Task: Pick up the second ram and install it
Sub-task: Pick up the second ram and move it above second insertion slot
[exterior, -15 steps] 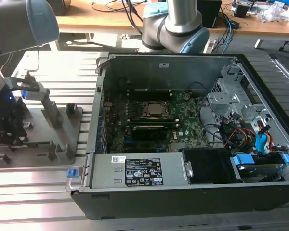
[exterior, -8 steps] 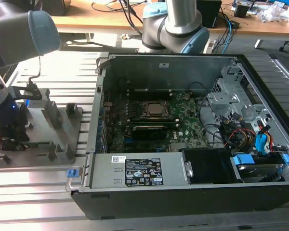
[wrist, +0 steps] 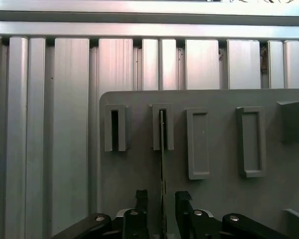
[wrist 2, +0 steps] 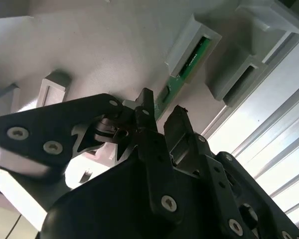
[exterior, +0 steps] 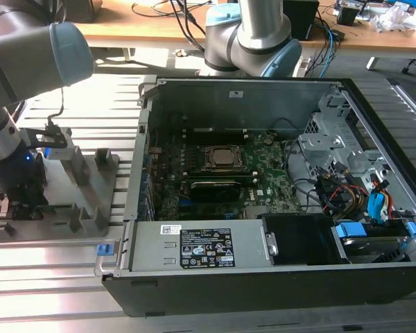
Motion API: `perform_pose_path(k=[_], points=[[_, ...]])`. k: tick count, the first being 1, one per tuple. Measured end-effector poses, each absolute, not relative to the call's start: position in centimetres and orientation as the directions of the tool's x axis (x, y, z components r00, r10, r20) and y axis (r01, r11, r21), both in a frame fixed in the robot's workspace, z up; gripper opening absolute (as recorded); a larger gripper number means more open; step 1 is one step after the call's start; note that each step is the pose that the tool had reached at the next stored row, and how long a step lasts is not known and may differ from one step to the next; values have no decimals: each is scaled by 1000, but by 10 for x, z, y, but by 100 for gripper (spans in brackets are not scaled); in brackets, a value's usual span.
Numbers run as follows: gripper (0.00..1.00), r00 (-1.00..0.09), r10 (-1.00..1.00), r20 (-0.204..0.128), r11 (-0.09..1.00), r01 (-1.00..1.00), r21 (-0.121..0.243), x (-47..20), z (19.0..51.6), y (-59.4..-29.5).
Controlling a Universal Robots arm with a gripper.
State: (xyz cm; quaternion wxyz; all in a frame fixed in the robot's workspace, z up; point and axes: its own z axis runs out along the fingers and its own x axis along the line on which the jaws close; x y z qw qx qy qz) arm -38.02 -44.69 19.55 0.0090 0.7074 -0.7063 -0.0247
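Note:
The second ram [wrist: 162, 149] is a thin green stick standing on edge in a slot of the grey holder plate [wrist: 224, 199]. In the second wrist view the second ram [wrist 2: 187, 62] runs from its slot block down between my fingers. My gripper [wrist: 162, 196] is open and straddles the stick's near end, with one black finger [wrist: 142, 199] on each side and a small gap to the board. The gripper [wrist 2: 162, 107] shows the same stance in the second wrist view. In the exterior view the gripper [exterior: 17, 201] hangs low over the holder plate [exterior: 90, 187] at that view's left.
An open computer case [exterior: 263, 277] lies to the exterior view's right of the holder, with the green motherboard [exterior: 270, 177] and CPU socket [exterior: 222, 158] inside. Other slot blocks [wrist: 114, 127] stand on the plate. Ribbed aluminium table rails [wrist: 50, 124] surround it.

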Motion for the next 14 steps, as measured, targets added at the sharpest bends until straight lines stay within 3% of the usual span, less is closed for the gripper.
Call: perform_pose_path(k=[4,5,14], points=[[28,1,-1000,-22,-2,-999,48,-380,195,-447],[16,1,-1000,-22,-2,-999,48,-380,196,-447],[14,1,-1000,-22,-2,-999,48,-380,196,-447]])
